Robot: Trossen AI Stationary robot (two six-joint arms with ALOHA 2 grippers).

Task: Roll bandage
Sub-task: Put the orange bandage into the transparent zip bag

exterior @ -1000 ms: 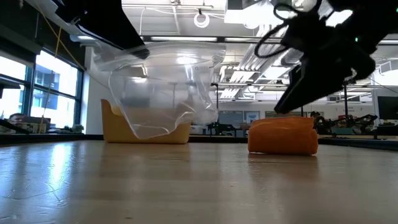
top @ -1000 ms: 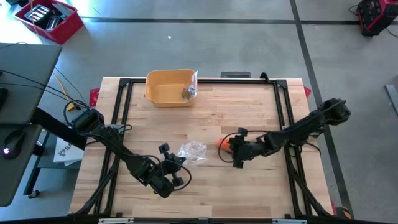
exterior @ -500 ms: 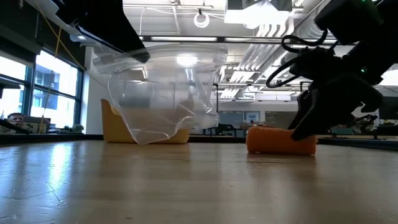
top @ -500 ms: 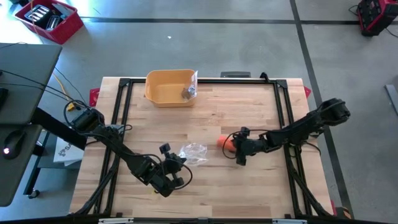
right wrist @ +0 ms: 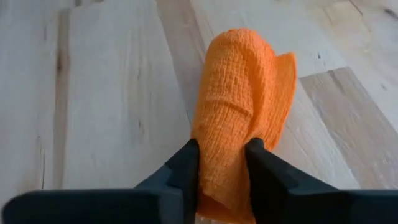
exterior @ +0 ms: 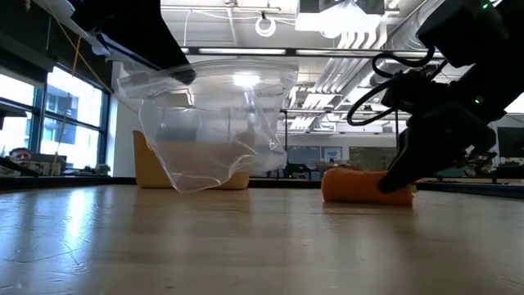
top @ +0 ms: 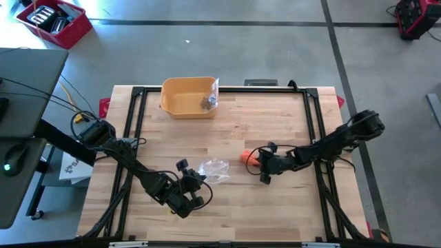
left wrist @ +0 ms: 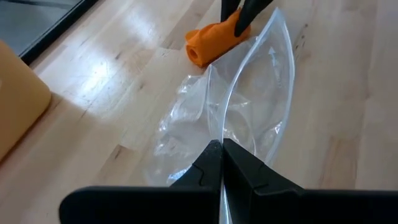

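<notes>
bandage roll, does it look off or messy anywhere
Somewhat. The orange bandage is a loose roll: in the right wrist view its outer layer flares away from the core instead of lying tight. It lies on the table, pinched at one end by the right pincer. No tears or spills show.

Orange bandage [right wrist: 242,106], clear plastic bag [left wrist: 249,118], yellow bin [top: 187,96], pale wooden table [top: 275,117].

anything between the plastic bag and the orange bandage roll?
Nothing: in the high view, only bare wood separates the plastic bag from the orange bandage roll. The left wrist view shows them nearly touching.
</notes>
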